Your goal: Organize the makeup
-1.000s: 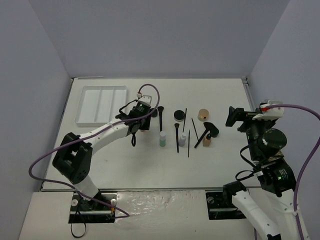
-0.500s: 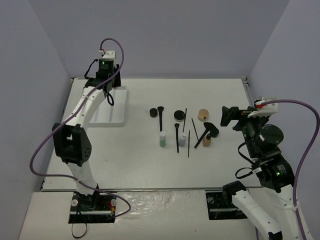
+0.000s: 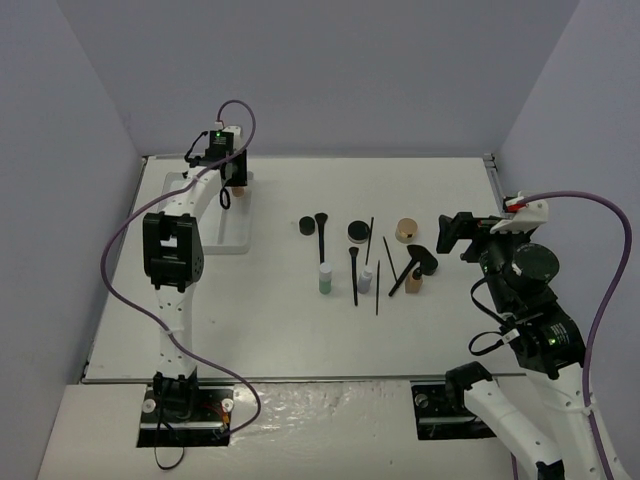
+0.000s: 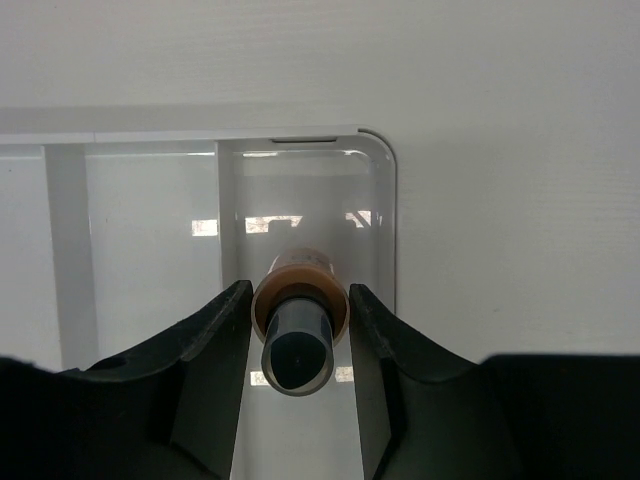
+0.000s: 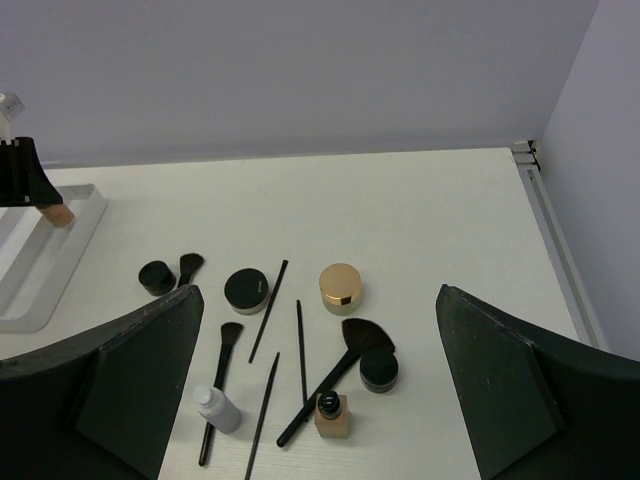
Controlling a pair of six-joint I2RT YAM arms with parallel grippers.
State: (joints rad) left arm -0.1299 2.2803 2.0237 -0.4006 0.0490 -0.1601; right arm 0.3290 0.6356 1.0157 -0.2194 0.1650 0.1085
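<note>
My left gripper [image 3: 232, 175] is shut on a small tan bottle [image 4: 298, 318] with a dark cap. It holds the bottle over the far end of the right compartment of the white tray [image 4: 388, 200]. The bottle also shows in the right wrist view [image 5: 57, 214]. The rest of the makeup lies mid-table: a green bottle [image 3: 325, 279], a lilac bottle [image 3: 366, 279], a tan bottle [image 3: 413, 282], a tan compact [image 3: 406, 229], black jars [image 3: 358, 231], brushes [image 3: 322, 235] and thin pencils [image 3: 389, 258]. My right gripper [image 3: 452, 235] is open and empty, up to the right of them.
The tray [image 3: 228, 235] sits at the far left, partly covered by my left arm. A raised rail [image 3: 495, 185] runs along the table's right edge. In the right wrist view a fan brush [image 5: 340, 365] leans against a black jar [image 5: 379, 370].
My left arm has swung from the middle of the table back to the tray's far right corner with the tan bottle in its grip. My right gripper has drifted slightly left.
</note>
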